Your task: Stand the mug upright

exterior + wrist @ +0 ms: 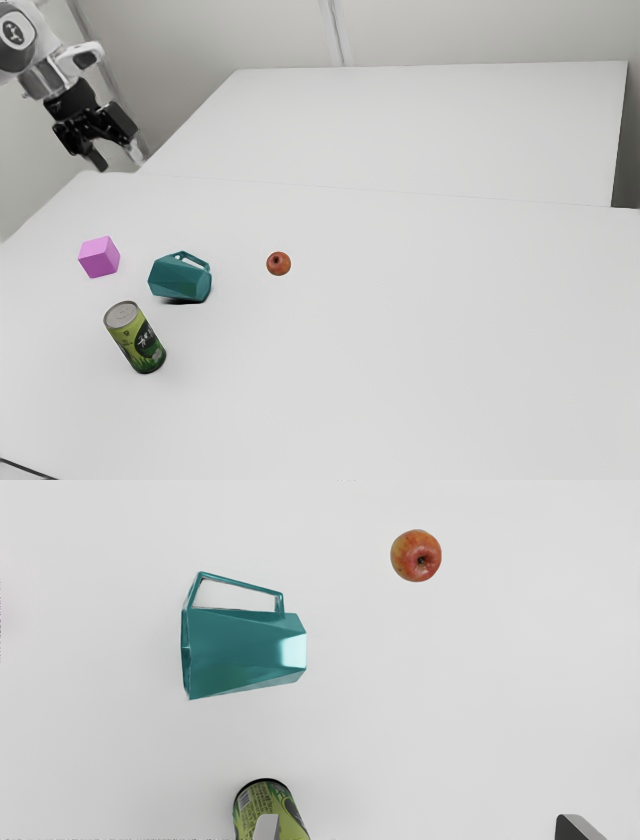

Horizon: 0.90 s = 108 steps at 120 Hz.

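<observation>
A pink cube (99, 257) is sitting near the faceted teal mug (180, 280); a black two-finger gripper (117, 160) is hanging well apart from it, spreading wide, holding nothing. A green metal can (136, 338) is standing near the mug, itself lying sideways; a round red apple (279, 264) is resting off its narrow end.

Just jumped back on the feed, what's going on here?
Nothing is being handled at this moment. The arm's gripper is open and empty, clear of the teal mug, which lies on its side on the table, not yet set upright. A green can, an apple and a pink cube sit around the mug.
</observation>
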Tool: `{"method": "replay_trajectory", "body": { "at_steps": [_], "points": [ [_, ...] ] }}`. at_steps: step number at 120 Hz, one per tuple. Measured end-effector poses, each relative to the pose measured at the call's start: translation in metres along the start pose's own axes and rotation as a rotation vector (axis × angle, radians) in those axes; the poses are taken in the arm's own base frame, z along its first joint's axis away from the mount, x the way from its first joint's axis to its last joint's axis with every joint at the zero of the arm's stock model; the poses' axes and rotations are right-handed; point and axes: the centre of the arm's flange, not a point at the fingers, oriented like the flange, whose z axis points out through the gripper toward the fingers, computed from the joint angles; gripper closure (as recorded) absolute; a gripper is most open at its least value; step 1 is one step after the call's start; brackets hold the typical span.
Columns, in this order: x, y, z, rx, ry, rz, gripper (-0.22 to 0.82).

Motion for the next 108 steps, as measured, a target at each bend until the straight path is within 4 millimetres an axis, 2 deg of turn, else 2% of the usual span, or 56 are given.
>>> {"method": "replay_trajectory", "body": {
  "at_steps": [16,29,45,83,96,108],
  "points": [
    [-0.024,-0.069,-0.003,-0.106,0.037,-0.068,0.0],
    [-0.03,-0.108,0.016,-0.188,0.047,-0.084,0.0],
    [-0.015,-0.119,0.053,-0.261,0.029,-0.035,0.0],
    [-0.005,-0.177,0.152,-0.41,-0.003,-0.01,0.0],
    [-0.003,-0.185,0.174,-0.437,-0.006,0.015,0.0],
    [-0.005,-0.183,0.2,-0.479,-0.019,0.032,0.0]
  ]
}}
